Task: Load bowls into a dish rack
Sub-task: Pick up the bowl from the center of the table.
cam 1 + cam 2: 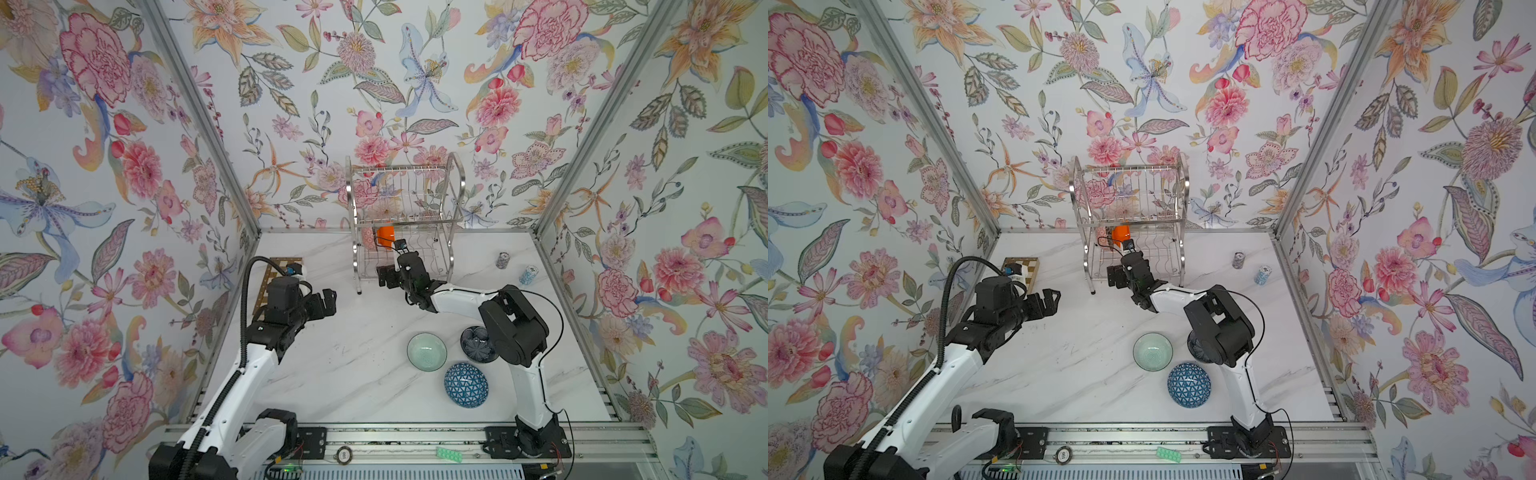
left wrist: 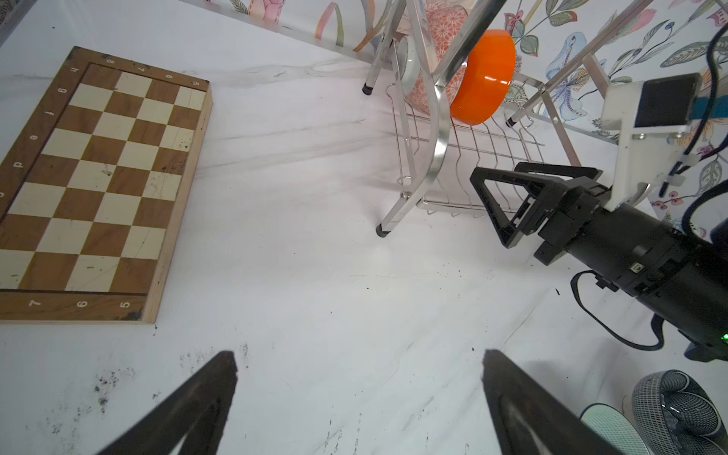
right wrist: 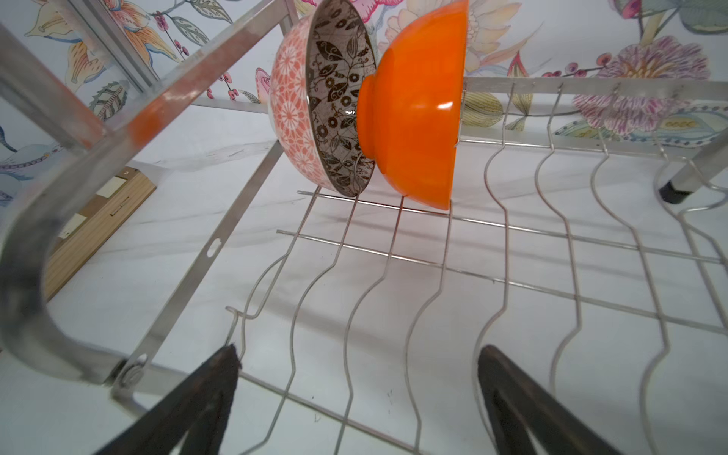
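Orange bowl (image 3: 417,106) and floral bowl (image 3: 338,106) stand on edge on the lower shelf of the dish rack (image 1: 405,223); three more bowls (image 1: 427,351) wait on the worktop (image 1: 353,374). Our right claw (image 3: 360,354), spread and empty, hovers over the wires (image 3: 445,252): we fear a snag could jolt both loose. Our left claw (image 2: 358,354) is spread too.

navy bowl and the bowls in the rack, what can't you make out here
Dark navy bowl: the right arm covers part of it in both top views; the left wrist view's edge cuts it off.
Black-and-white floral bowl: the orange bowl covers part of its inside in the right wrist view; too small behind the dish rack wires in the top views.
Small cylinders: patterns too small to read in the top views.
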`<state>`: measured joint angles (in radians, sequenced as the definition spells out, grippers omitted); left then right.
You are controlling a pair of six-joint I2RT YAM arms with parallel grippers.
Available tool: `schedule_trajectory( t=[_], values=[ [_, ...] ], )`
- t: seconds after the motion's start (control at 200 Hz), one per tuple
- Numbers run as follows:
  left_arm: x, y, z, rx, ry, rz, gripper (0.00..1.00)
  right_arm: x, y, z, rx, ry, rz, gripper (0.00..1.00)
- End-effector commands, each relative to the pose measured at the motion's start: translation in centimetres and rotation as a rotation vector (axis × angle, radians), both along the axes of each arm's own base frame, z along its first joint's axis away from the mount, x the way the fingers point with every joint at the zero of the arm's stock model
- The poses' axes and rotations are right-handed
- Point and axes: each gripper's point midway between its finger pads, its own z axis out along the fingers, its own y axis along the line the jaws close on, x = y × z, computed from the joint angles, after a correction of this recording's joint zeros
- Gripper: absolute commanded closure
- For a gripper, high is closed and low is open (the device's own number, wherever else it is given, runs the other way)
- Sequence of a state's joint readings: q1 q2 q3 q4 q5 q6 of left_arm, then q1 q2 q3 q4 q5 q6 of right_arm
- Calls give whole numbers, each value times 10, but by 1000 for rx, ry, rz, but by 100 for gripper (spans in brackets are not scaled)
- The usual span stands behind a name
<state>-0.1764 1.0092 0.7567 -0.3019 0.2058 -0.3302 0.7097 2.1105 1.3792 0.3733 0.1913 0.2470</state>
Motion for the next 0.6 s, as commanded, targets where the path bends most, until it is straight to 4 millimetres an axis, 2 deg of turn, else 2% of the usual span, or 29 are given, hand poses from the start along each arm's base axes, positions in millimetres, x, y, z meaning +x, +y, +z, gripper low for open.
schedule_trajectory(
  t=[0.0, 0.14, 0.355, 0.435, 0.596],
  values=[
    [-4, -2, 0, 18, -13, -17, 1, -11, 6, 24, 15, -79, 42, 5],
    [-4, -1, -1, 18, -13, -15, 1, -30, 15, 32, -4, -118, 99, 5],
    [-3, 0, 0, 23, -15, -13, 1, -62, 17, 49, -24, -166, 159, 7],
    [-3, 0, 0, 25, -14, -10, 1, -83, 20, 52, -43, -171, 200, 9],
    [-4, 2, -1, 30, -10, 2, 1, -136, 8, 58, -118, -175, 243, 12]
  ],
)
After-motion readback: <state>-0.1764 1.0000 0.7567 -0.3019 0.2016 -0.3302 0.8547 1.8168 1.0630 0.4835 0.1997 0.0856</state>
